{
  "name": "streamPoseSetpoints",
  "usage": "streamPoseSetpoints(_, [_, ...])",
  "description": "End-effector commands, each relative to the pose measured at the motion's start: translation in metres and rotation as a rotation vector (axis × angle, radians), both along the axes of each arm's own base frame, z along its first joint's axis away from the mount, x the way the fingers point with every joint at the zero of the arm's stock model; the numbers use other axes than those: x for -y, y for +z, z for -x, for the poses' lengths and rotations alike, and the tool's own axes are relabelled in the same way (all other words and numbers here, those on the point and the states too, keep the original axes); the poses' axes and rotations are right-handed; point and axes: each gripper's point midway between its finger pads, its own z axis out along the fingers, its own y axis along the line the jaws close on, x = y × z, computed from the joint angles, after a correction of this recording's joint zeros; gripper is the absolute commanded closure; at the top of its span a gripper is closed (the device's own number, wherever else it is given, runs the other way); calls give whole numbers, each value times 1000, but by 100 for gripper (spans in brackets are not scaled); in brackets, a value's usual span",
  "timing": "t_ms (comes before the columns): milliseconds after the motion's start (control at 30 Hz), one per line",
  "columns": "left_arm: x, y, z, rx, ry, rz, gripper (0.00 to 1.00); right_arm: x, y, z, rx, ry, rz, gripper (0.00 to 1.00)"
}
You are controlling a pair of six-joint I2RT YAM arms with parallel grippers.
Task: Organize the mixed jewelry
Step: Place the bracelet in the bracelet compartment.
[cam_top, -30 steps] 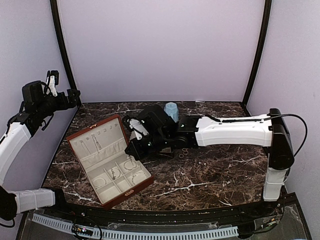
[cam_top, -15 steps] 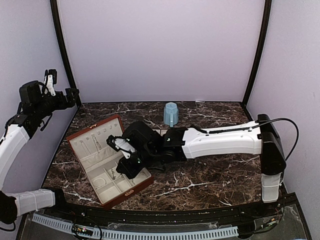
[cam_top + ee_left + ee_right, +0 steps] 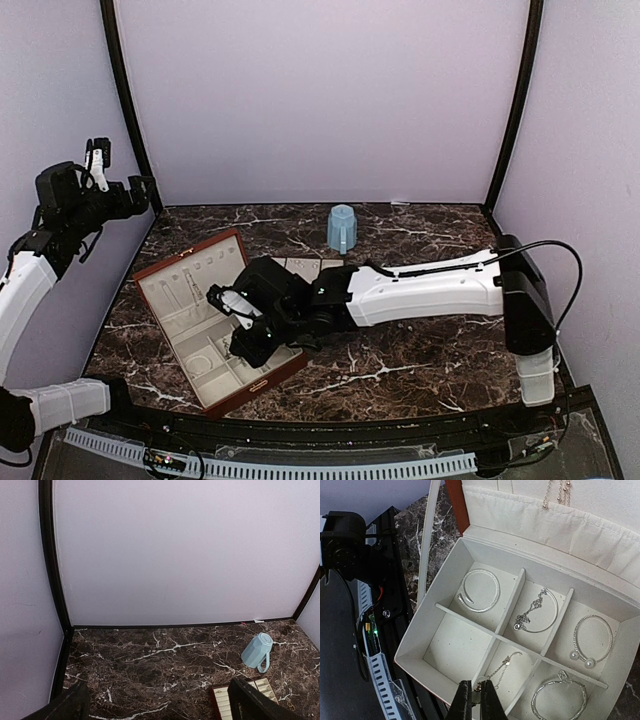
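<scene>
The reddish-brown box lies open at the left, its cream compartments filling the right wrist view. My right gripper hangs over the box's near row, shut on a thin silver chain that trails into the middle near compartment. Other compartments hold a bracelet hoop, a chain with a thin hoop, a pearl-ended bracelet and a bangle. The near left compartment is bare. My left gripper is raised by the left wall, open and empty.
A pale blue mug stands upside down at the back centre and shows in the left wrist view. A cream slotted tray lies behind my right arm. More chains hang in the lid pocket. The front rail borders the box.
My right arm has moved a little toward the front and down, to over the box's near compartments, carrying the chain. My left arm has barely moved.
</scene>
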Motion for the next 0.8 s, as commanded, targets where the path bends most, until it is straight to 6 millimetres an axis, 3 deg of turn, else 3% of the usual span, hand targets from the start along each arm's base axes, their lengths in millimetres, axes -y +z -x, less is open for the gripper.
streamPoseSetpoints(0, [-1,5,4,29,8,-16,1,-6,-4,-1,19,-3,4,100])
streamPoseSetpoints(767, [-3,-4,-1,6,19,-20,1,-4,-50,-4,18,-2,104,100])
